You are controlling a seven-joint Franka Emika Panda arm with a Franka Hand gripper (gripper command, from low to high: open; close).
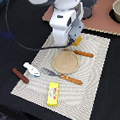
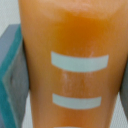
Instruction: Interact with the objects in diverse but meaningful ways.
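Yellow packet (image 1: 53, 93) sits up front, untouched — gripper (image 1: 75, 39) looks clenched on the orange bread block (image 2: 70, 60), so next it needs a clear mat (image 1: 96, 69) spot.

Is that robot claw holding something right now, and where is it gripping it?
It seems so: an orange block fills the wrist view between the fingers. Which part is gripped cannot be told.

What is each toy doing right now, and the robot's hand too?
gripper: shut on the orange block
orange block: held between the fingers
yellow packet: lying flat on the mat
white-and-blue piece: lying on the mat
brown stick: lying flat, free
round disc: flat, nothing on it
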